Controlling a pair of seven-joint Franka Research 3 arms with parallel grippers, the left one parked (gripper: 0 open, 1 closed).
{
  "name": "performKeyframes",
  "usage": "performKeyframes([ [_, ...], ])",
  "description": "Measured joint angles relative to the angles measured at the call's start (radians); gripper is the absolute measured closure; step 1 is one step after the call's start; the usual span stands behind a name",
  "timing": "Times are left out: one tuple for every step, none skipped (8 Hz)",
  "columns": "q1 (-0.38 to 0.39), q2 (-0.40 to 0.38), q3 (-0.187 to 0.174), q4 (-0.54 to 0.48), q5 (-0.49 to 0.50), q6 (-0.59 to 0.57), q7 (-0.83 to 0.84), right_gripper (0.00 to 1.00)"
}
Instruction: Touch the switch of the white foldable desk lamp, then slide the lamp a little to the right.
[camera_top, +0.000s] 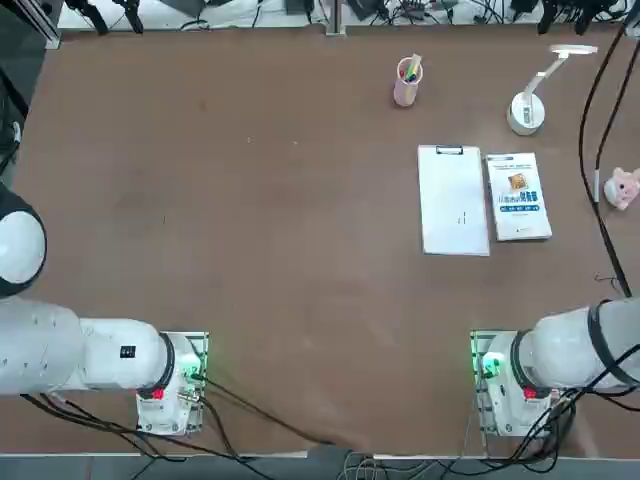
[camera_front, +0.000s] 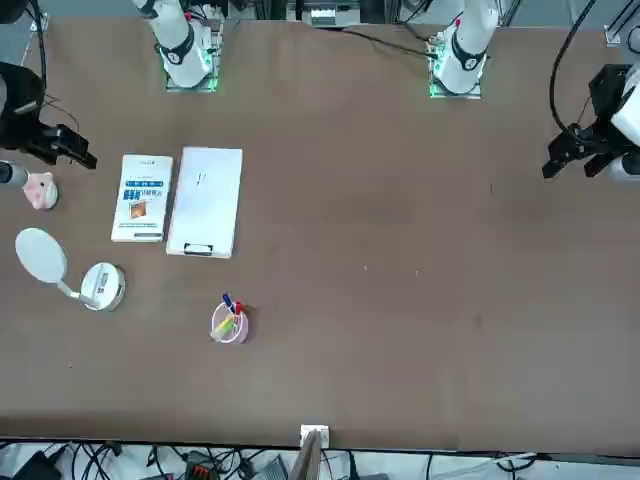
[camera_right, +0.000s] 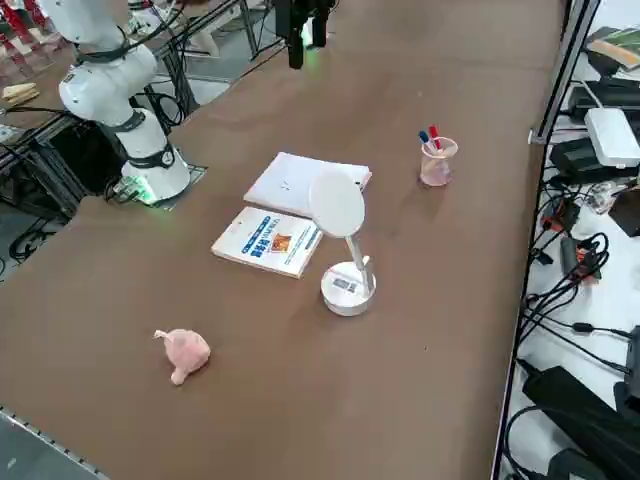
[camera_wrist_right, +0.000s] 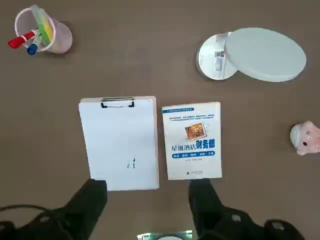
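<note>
Close to the robot's own side of the brown table (camera_top: 250, 250), the right gripper (camera_wrist_right: 147, 197) hangs raised in the air with its two dark fingers (camera_wrist_right: 92, 197) spread apart and holding nothing. Looking from the wrist, directly under and just past the fingers lie one white clipboard with a metal clip (camera_wrist_right: 119, 143) and, just beside it without touching, one white book with a blue title and a small picture on the cover (camera_wrist_right: 192, 140). Beyond the book, on its far side and toward the robot's right, stands the one white foldable desk lamp with a round disc base (camera_top: 527, 113), near the far right corner of the table. Its flat head (camera_top: 572, 50) reaches from the base further away and to the right, so this is its long axis. I judge the coming reach must go forward and rightward over the book. One small pink pig toy (camera_top: 622, 187) lies at the right edge, and one pink pen cup with coloured pens (camera_top: 407, 82) stands far back, left of the lamp.
</note>
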Motion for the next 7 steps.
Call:
performKeyframes([
  [0.004, 0.001, 0.0, 0.0, 0.0, 0.0, -0.004, 0.0],
  [0.014, 0.004, 0.001, -0.002, -0.001, 0.0, -0.004, 0.0],
  [0.02, 0.014, 0.002, -0.004, -0.001, 0.0, -0.004, 0.0],
  [0.02, 0.03, 0.001, -0.005, -0.002, 0.0, -0.012, 0.0],
  [0.019, 0.052, -0.003, -0.006, -0.003, 0.004, -0.032, 0.0],
  [0.016, 0.08, -0.008, -0.007, -0.004, 0.018, -0.047, 0.0],
  [0.011, 0.111, -0.013, -0.011, -0.006, 0.047, -0.056, 0.0],
])
